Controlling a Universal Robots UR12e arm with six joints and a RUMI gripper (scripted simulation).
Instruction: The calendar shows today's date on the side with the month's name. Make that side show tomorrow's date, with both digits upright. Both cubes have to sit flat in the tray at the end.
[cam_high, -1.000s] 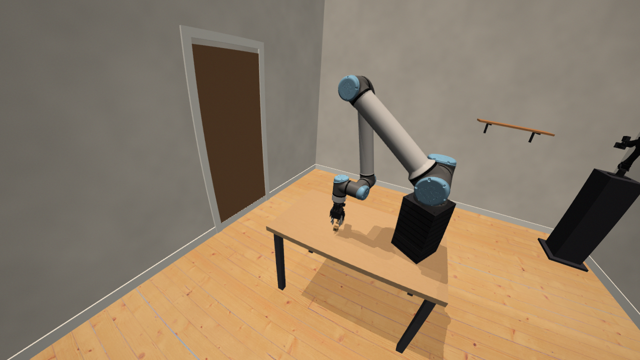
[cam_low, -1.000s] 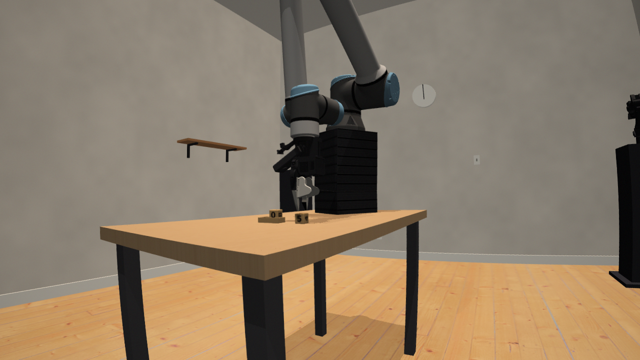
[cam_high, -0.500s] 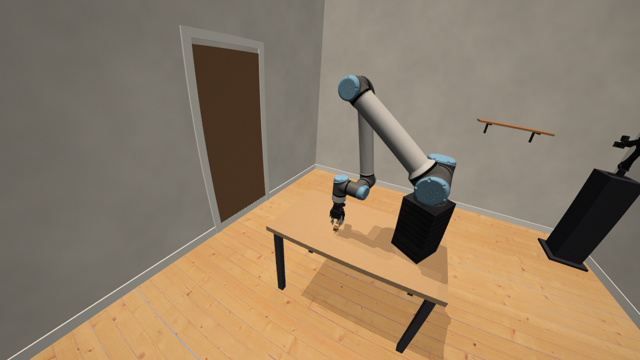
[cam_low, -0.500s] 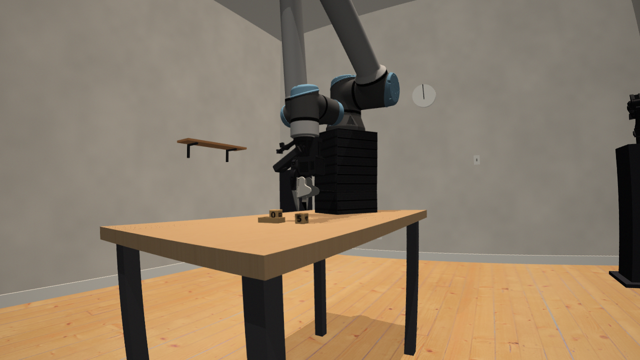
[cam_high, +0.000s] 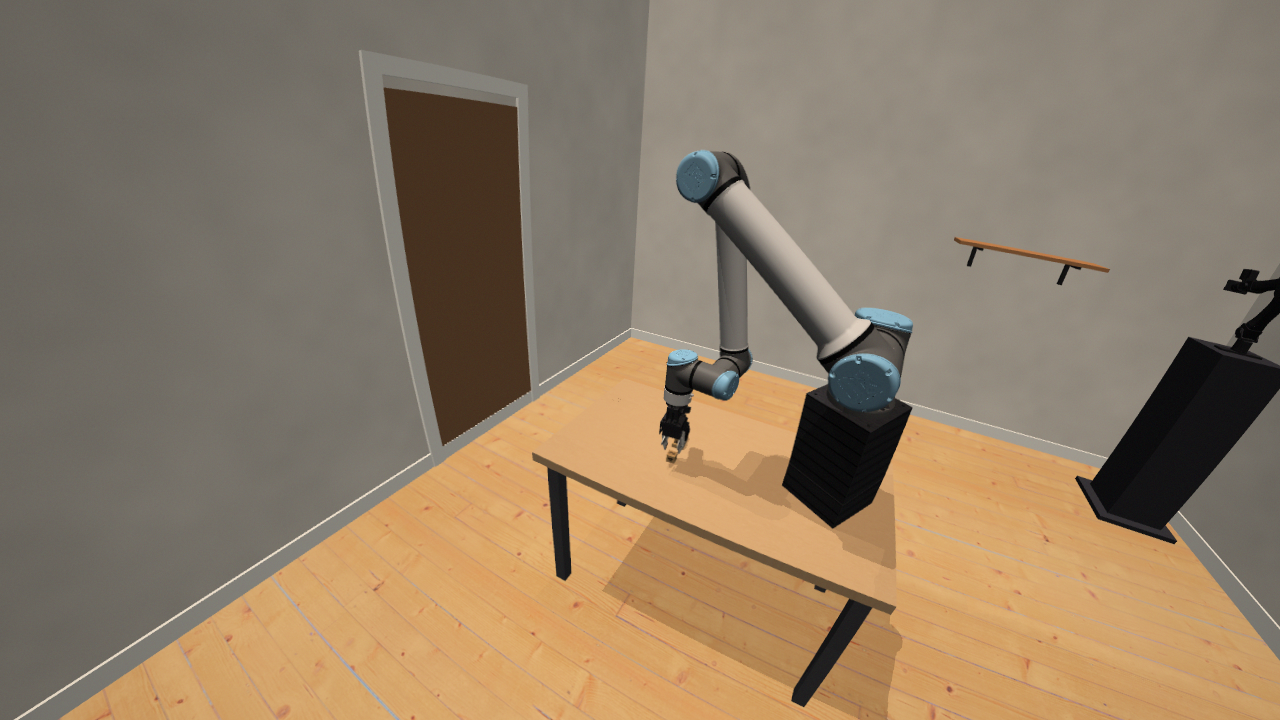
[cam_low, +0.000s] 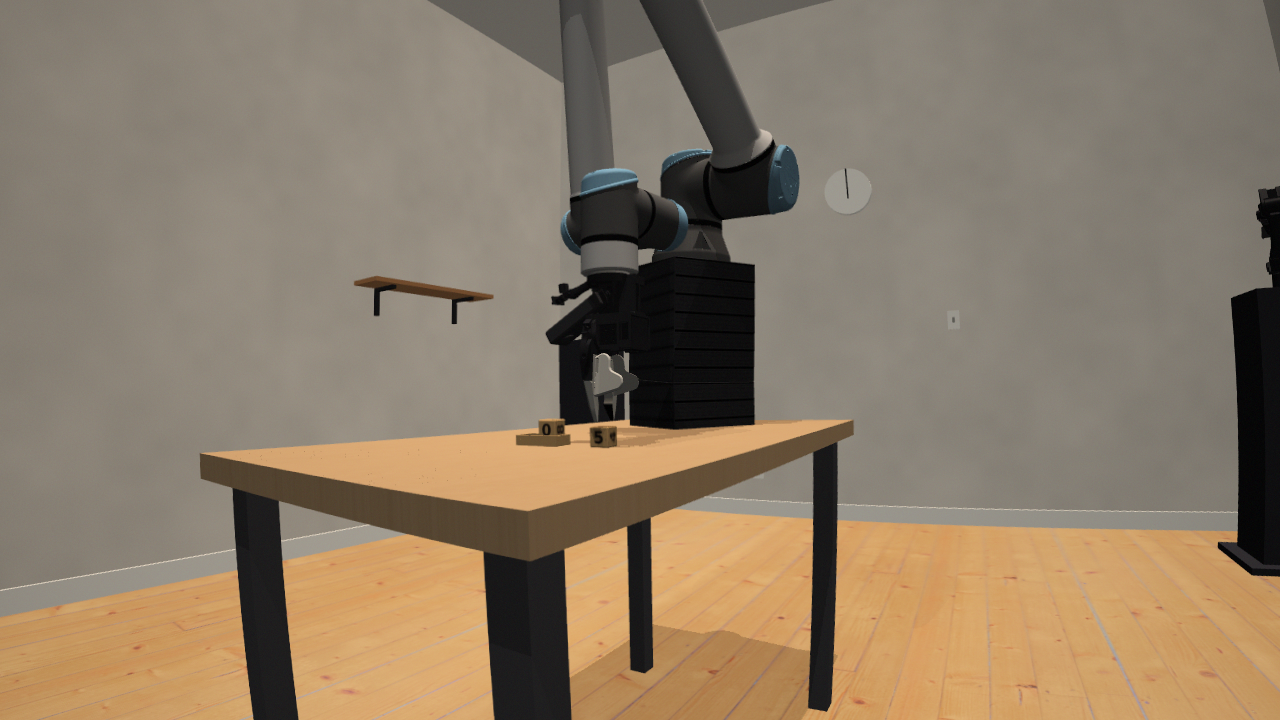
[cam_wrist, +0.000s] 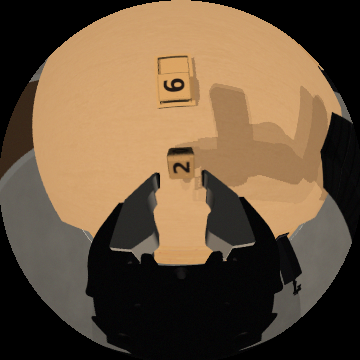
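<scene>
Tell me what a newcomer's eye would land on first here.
The big arm on its black pedestal, bent down over the table. Next, a loose cube, 2 on top, on the table just beyond the part-open, empty gripper. Farther off, the tray holds one cube showing 6, one slot unfilled.

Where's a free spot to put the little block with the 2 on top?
The tray has an open slot beside the 6 block. Bare wood also runs from the tray to the table's front edge. It is tight by the black pedestal and under the gripper, around the 2 block.
</scene>
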